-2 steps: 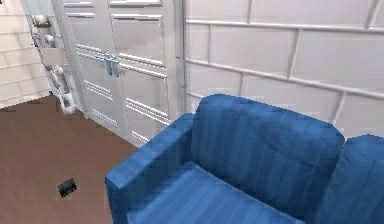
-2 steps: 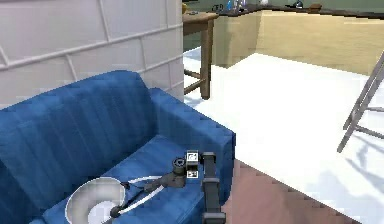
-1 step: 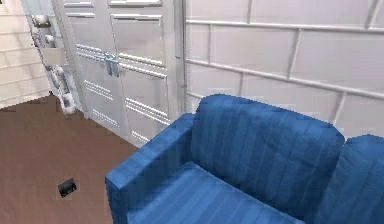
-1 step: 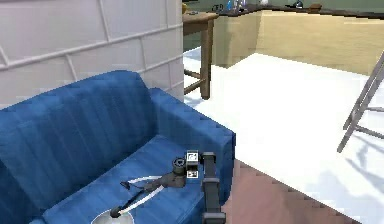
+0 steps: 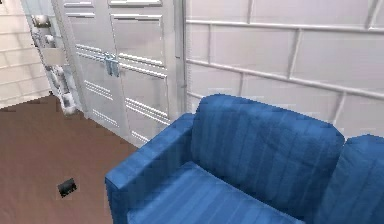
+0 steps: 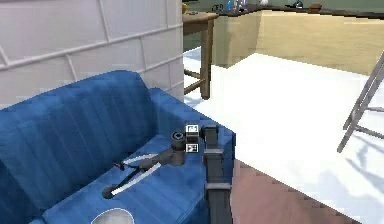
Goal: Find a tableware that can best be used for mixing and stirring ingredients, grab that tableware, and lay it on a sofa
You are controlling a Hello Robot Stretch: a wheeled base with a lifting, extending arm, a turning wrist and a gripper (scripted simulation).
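Sofa of blue ribbed fabric (image 6: 70, 130) set against white block wall (image 6: 60, 40). Dark square arm bar (image 6: 215, 170) reaching in over sofa armrest, dark two-finger gripper (image 6: 122, 174) at far end, above seat cushion. Pale slender fingers at gripper's far end, low against cushion; spread apart. Nothing held, pincer open. Pale round blob (image 6: 112, 216) at seat's near edge. Wooden table (image 6: 205, 55) beyond sofa on white floor (image 6: 280, 110). Forward view: sofa again, white panelled double door (image 5: 125, 60), brown floor (image 5: 40, 150), small dark object (image 5: 68, 187) on it.
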